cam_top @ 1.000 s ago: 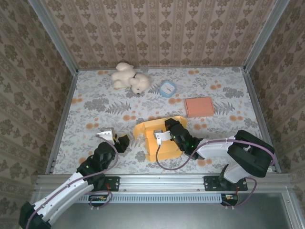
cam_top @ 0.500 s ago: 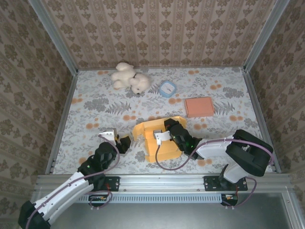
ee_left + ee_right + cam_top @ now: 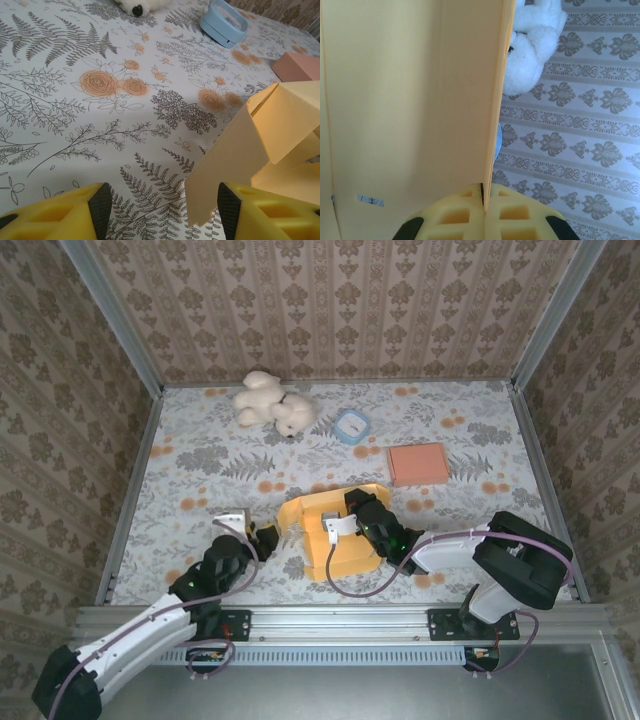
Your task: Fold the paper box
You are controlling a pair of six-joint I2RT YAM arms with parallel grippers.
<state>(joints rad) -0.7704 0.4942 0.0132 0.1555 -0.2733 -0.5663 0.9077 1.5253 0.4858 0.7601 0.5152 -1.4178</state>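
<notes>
1. While the right gripper (image 3: 352,510) is clamped on one upright wall of the box (image 3: 340,540), the box sits partly folded on the table (image 3: 200,470), near the front edge and between the two arms.
2. In the right wrist view, that gripper (image 3: 484,212) has its yellow pads (image 3: 455,217) pressed together on the thin edge of the box (image 3: 410,100) wall, which rises straight up between them.
3. The left gripper (image 3: 255,537) sits low over the table just left of the box, its jaws apart and gripping nothing.
4. In the left wrist view, the left gripper (image 3: 162,205) faces the box (image 3: 260,130). A slanted flap comes down close to the inner side of one finger (image 3: 227,210). Whether they touch cannot be told.
5. A white plush (image 3: 272,405) lies at the far edge, well apart from the box.
6. A blue tub (image 3: 352,426) stands just right of the plush.
7. A pink pad (image 3: 418,463) lies flat beyond the box, to its right.
</notes>
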